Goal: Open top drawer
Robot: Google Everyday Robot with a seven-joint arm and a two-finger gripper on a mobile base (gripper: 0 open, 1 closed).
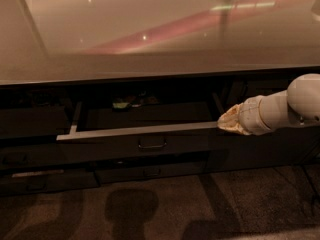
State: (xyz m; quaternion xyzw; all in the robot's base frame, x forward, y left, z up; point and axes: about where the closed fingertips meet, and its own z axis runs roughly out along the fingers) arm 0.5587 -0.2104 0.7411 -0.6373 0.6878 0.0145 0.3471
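- top drawer: stands partly open, below the counter's front edge, about mid-length and slightly left of centre. Its pale top rim runs as a thin line from left to right.
- pull handle: small, rectangular, at the centre of the dark drawer front.
- drawer interior: dim. A few small objects lie near its back, one greenish; they are too dark to identify.
- gripper: tan-tipped, on a white arm that enters from the right side. It sits at the right end of the drawer's top rim, touching or just beside it. It is closed.
- lower drawer: narrower, shut, directly beneath the open one.
- floor: dark carpet with soft shadows in front of the cabinet.
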